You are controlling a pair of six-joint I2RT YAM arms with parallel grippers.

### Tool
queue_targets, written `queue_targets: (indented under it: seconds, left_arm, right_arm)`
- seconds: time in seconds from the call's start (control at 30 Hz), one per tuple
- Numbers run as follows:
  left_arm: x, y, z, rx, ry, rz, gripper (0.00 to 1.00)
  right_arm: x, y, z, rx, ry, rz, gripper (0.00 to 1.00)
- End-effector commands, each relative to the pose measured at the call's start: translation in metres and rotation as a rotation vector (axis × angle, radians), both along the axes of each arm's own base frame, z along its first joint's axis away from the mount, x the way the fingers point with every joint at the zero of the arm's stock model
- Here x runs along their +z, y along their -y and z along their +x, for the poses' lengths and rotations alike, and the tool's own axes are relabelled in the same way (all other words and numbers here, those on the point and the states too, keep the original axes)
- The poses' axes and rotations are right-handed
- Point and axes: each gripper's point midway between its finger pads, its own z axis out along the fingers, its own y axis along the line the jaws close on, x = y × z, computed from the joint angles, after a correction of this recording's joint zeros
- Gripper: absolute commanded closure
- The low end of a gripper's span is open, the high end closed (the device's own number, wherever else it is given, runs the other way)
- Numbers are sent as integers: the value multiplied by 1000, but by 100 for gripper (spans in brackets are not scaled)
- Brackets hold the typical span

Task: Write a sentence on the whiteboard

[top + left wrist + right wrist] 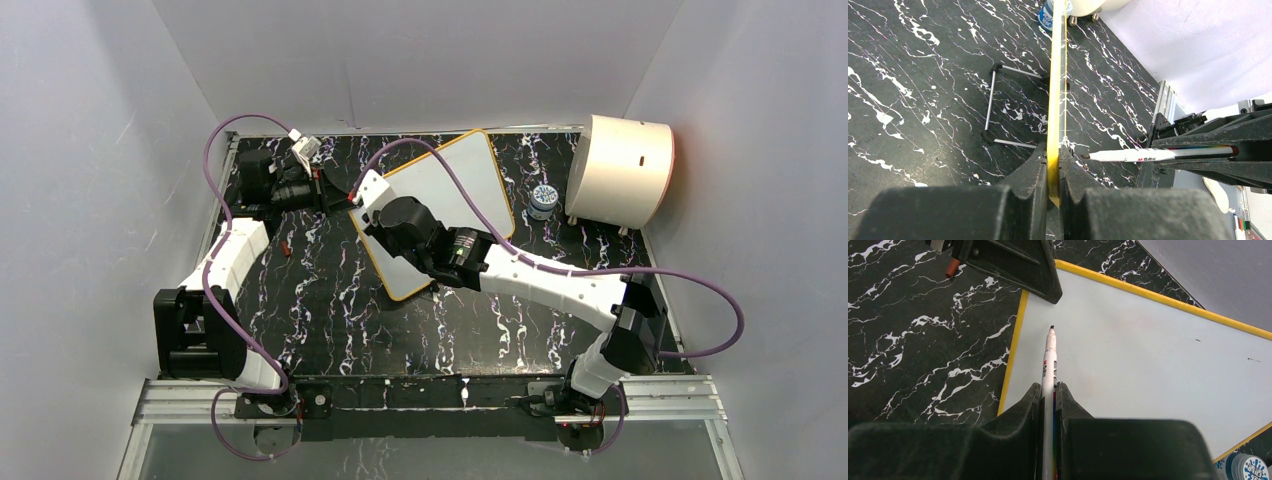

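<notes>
The whiteboard (470,180) has a blank white face and an orange-yellow rim, and no lettering shows on it. My left gripper (345,198) is shut on the board's rim at its left corner; the left wrist view shows the rim (1057,100) edge-on between the fingers of the left gripper (1053,155). My right gripper (1048,390) is shut on a white marker (1050,360), uncapped, its dark tip pointing at the board (1148,350) near the left rim. In the left wrist view the marker (1148,155) tip stands a small gap off the board face.
A thin metal stand (993,107) sits behind the board on the black marbled mat (330,310). A cream half-cylinder drum (620,170) stands at the back right, with a small blue-white jar (543,200) beside it. A small red cap (285,247) lies left of the board.
</notes>
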Motion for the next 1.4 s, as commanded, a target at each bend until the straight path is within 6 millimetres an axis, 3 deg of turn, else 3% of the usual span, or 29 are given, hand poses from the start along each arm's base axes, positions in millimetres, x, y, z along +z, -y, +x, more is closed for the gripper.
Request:
queue_targets:
  seconds: [0.0, 1.37]
  left_arm:
    - [-16, 7, -16, -36, -64, 24, 100]
    - [-19, 9, -18, -47, -80, 19, 100]
  right_arm:
    - [34, -11, 4, -9, 50, 81, 100]
    - [34, -24, 12, -31, 77, 106, 100]
